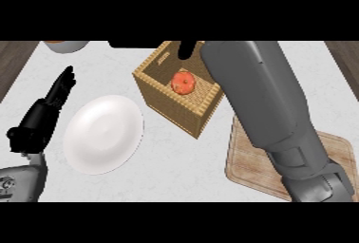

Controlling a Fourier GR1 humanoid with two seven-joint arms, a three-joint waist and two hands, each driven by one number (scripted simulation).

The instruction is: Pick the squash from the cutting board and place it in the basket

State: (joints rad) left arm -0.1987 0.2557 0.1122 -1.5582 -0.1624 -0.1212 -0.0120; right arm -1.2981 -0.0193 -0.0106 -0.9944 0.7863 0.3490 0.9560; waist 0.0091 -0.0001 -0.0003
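Note:
The orange-red squash lies inside the woven basket at the counter's middle, free of any hand. My right forearm reaches across the basket's right side. My right hand is above the basket's far rim, mostly cut off by the view's top, with its fingers stretched out and holding nothing. The wooden cutting board lies at the lower right, partly hidden under that forearm, and its visible part is bare. My left hand rests at the left edge, open with straight fingers pointing away.
A white plate lies between my left hand and the basket. The rim of a white bowl shows at the top left. Dark wood borders the pale counter at both sides.

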